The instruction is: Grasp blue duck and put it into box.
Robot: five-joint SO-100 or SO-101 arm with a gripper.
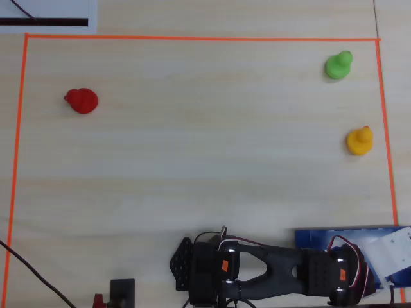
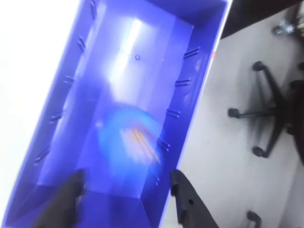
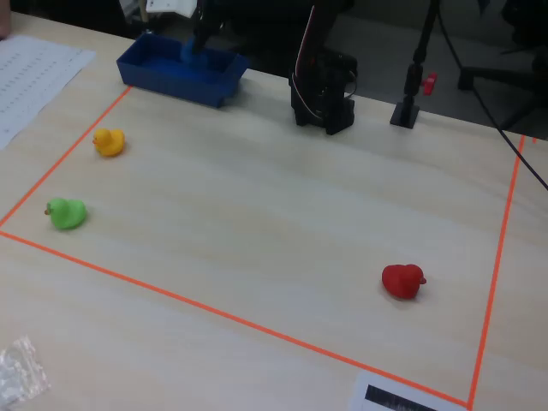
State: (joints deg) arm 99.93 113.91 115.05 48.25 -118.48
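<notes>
In the wrist view the box [image 2: 190,71] fills the left and middle, seen from above, with a glossy pale-blue floor. The blue duck [image 2: 128,137] is a motion-blurred blue blob with an orange-red smear inside the box, below my gripper and free of it. My gripper [image 2: 126,197] is open and empty, with one dark finger at the lower left [image 2: 66,199] and one at the lower right [image 2: 183,199]. In the fixed view the box [image 3: 171,81] stands at the table's far left, with the gripper [image 3: 193,47] over it. In the overhead view the arm [image 1: 276,269] reaches over the box [image 1: 321,236].
A red duck [image 1: 81,101], a green duck [image 1: 338,65] and a yellow duck [image 1: 359,140] stand inside the orange tape border [image 1: 192,38]. The arm's base [image 3: 324,94] stands at the far edge. An office chair base [image 2: 270,114] is on the floor beside the table.
</notes>
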